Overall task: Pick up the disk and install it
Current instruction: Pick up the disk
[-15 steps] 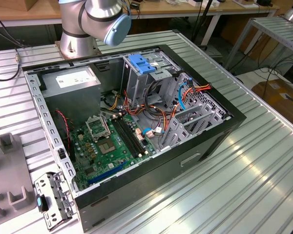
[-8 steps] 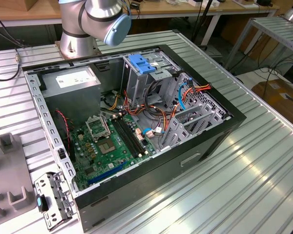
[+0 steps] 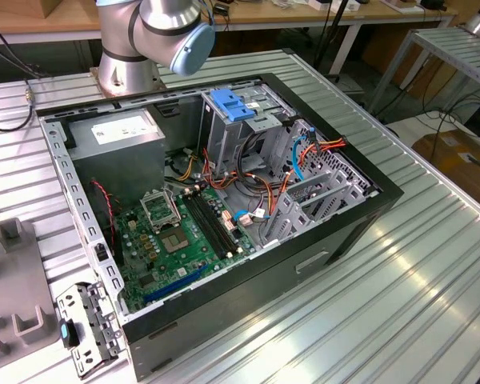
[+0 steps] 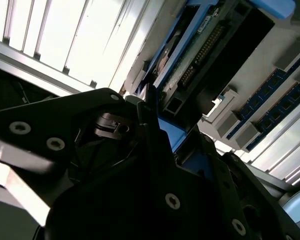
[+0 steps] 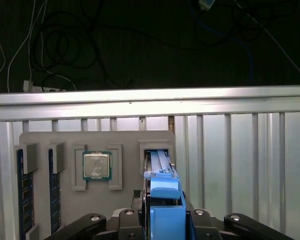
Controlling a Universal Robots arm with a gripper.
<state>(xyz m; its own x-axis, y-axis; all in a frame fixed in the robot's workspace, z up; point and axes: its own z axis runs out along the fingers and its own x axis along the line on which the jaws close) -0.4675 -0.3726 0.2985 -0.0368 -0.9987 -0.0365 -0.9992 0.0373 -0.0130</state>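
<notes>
The disk (image 5: 162,172), a dark drive in a bright blue carrier, stands on edge in a slot of a grey holder block (image 5: 125,142). My gripper (image 5: 166,207) reaches down over it with one finger on each side of the blue carrier, and the jaws look closed against its rails. In the second wrist view the disk (image 4: 190,60) shows its connector edge and blue rail just beyond my gripper (image 4: 172,132). The open computer case (image 3: 344,232) lies on the table in the exterior view, with a silver drive cage (image 3: 224,140) inside it.
The holder block also carries a processor chip (image 5: 96,165) and upright memory sticks (image 5: 21,190). Behind it the ribbed table ends at an edge (image 5: 150,97). In the case lie a green motherboard (image 3: 176,240), red and orange cables (image 3: 264,188) and a light-blue cage latch (image 3: 230,106). The arm's base (image 3: 128,56) stands behind the case.
</notes>
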